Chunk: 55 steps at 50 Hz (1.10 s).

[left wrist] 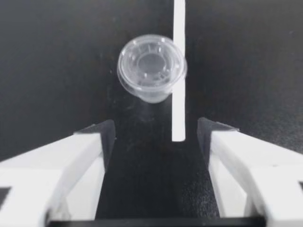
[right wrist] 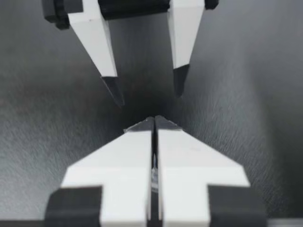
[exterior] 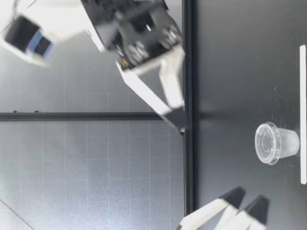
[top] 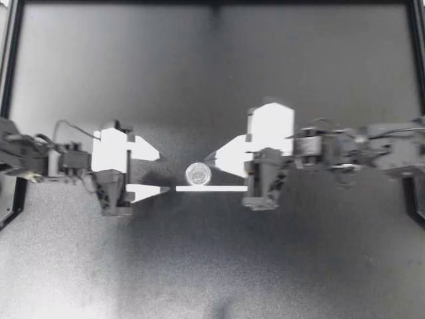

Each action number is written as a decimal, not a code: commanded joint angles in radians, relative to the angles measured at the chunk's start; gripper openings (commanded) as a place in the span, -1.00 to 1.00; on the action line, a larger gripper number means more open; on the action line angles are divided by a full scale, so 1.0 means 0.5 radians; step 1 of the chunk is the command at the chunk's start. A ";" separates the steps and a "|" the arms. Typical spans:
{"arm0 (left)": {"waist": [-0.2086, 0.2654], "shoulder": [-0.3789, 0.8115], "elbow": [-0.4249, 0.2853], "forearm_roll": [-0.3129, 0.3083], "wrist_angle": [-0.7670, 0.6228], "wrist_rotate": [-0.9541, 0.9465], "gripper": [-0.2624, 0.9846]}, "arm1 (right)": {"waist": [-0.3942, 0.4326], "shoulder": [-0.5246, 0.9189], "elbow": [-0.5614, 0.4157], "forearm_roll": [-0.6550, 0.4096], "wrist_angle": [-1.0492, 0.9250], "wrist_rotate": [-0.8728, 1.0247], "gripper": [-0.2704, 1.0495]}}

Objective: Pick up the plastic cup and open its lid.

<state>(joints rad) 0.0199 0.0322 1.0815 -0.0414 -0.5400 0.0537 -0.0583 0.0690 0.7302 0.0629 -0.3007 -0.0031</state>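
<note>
You could not see the plastic cup (top: 198, 174) from the right wrist view; there the right gripper (top: 207, 159) blocked the ground ahead with its own fingers (right wrist: 189, 161) pressed flat together, gripping nothing. The low view cut off most of the left gripper (top: 164, 173), leaving only its two dark tips (exterior: 235, 194) and part of its white fingers, and it cut the white strip (top: 211, 188) at the frame's edge. The cup's clear walls were faint against the dark table (top: 212, 266), and you could not tell whether it held anything.

The cup (exterior: 278, 143) stood upright just beside the white strip (exterior: 302, 115), near that strip's left-arm end. Its long axis was vertical, with the wide end up and the body tapering to a narrower base. It was small and transparent, with its ribbed, round lid (exterior: 266, 143) seated on top.

The left gripper (left wrist: 156, 135) was spread wide with the strip's end between its fingers, and the cup (left wrist: 151, 73) sat ahead of them, untouched. The right gripper (exterior: 177, 120) hung well above the strip, on the cup's far side from the left one.
</note>
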 commanded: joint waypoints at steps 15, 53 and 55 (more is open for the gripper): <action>-0.003 0.273 -0.175 0.003 -0.187 -0.006 0.39 | -0.015 0.120 -0.206 -0.015 0.218 -0.009 -0.86; 0.009 0.500 -0.316 -0.025 -0.270 0.012 0.38 | -0.015 0.307 -0.279 -0.018 0.365 -0.009 -0.86; 0.009 0.509 -0.322 -0.025 -0.273 0.012 0.38 | -0.015 0.310 -0.276 -0.018 0.380 -0.009 -0.86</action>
<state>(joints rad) 0.0199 0.2945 0.9373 -0.0522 -0.6673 0.0583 -0.0598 0.2362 0.6090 0.0552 -0.1166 -0.0092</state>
